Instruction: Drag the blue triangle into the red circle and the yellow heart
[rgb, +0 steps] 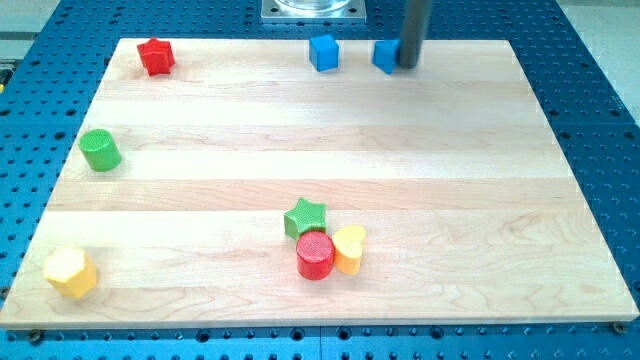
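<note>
My tip (408, 66) stands at the top edge of the wooden surface (500, 200), pressed against the right side of the blue triangle (385, 55); the rod partly covers that block, so its shape is hard to make out. There are no jaws on this arm, only the bare rod, so nothing is gripped and there is no opening to tell of.

Just to the left of my tip, past the triangle, sits the blue cube (323, 52), near the triangle but apart from it. Far to the left of my tip, along the same top edge, lies the red star (155, 56).

The red circle (315, 255) and the yellow heart (349, 249) lie well below my tip and a little to its left, touching each other side by side, heart on the right. The green star (305, 217) touches the red circle at its upper left. The blue triangle is well apart from this cluster.

Far left and below my tip stands the green cylinder (100, 150), and in the bottom left corner rests the yellow hexagon (70, 271).
</note>
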